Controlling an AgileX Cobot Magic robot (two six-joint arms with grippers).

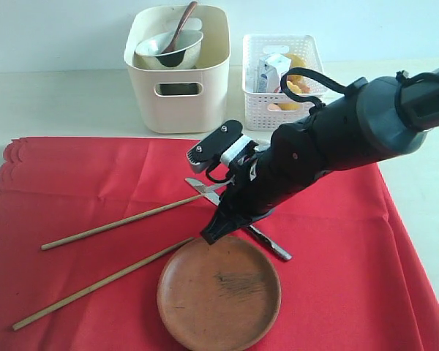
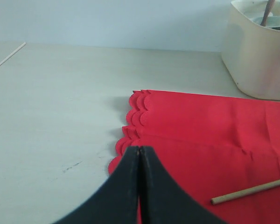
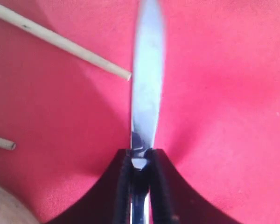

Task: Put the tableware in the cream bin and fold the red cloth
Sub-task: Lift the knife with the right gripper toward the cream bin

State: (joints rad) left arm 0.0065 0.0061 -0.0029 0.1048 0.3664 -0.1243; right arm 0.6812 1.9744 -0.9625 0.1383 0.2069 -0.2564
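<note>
The red cloth (image 1: 73, 190) lies spread flat on the table. On it are a round brown plate (image 1: 219, 292), two wooden chopsticks (image 1: 124, 221) (image 1: 102, 284) and a metal knife (image 1: 274, 247). My right gripper (image 1: 214, 232) reaches down at the plate's far rim. In the right wrist view the right gripper (image 3: 141, 156) is shut on the knife (image 3: 145, 84), whose blade sticks out ahead. The cream bin (image 1: 177, 95) at the back holds a pale bowl (image 1: 168, 50) and a dark spoon (image 1: 179, 29). My left gripper (image 2: 139, 150) is shut and holds nothing, above the cloth's scalloped edge (image 2: 133, 116).
A white lattice basket (image 1: 282, 110) with food items stands right of the cream bin. Bare pale table (image 2: 51, 116) lies left of the cloth. The right arm's dark body (image 1: 336, 139) spans the cloth's right half.
</note>
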